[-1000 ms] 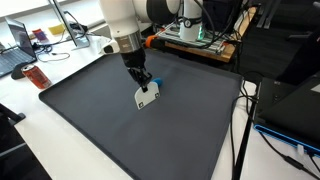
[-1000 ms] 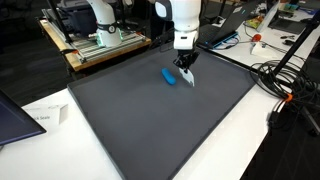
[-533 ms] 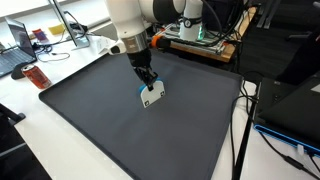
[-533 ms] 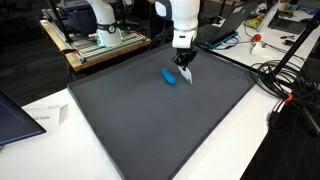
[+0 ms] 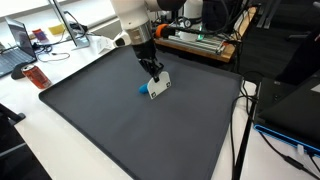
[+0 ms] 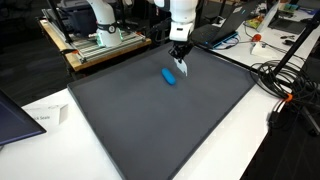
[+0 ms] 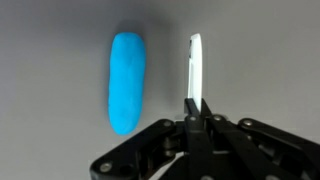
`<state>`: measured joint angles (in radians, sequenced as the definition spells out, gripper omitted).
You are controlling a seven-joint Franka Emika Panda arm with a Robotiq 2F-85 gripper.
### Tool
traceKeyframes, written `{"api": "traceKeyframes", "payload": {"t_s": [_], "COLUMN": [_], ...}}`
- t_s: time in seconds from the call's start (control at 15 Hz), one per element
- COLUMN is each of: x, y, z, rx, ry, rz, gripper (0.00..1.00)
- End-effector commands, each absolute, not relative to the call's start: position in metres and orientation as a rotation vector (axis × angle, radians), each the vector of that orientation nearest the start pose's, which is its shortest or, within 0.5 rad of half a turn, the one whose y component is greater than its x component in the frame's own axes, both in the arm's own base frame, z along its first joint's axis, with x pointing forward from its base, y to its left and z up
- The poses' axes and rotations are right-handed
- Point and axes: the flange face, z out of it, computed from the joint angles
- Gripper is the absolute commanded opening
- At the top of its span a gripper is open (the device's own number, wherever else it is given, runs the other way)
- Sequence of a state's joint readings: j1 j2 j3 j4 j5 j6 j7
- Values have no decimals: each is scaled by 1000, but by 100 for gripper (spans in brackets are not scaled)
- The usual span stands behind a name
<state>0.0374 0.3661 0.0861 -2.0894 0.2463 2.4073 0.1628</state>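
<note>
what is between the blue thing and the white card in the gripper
Only bare grey mat; the wrist view shows the blue thing and white card apart.

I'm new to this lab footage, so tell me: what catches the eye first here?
A bright blue oblong piece lies on the wide dark grey mat. Just beside it, but apart, the gripper has its jaws shut on a thin white flat card, seen edge-on in the wrist view.

Dark worktop (image 5: 110, 125) lies under the tool (image 5: 155, 78); an orange object (image 5: 37, 77) sits well away from it; cables (image 6: 282, 82) trail farther off.
</note>
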Motion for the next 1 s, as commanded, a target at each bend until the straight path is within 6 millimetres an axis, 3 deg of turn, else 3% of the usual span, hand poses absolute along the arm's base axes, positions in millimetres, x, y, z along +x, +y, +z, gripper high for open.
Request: {"api": "traceKeyframes", "payload": {"t_s": [0.0, 0.47, 0.93], "x": [575, 600, 608], "y": [66, 56, 28], "z": [266, 285, 302], "rx": [-2908, -2890, -2872], "ry": [368, 405, 440], "rz": [221, 343, 259], "gripper": [1, 1, 1]}}
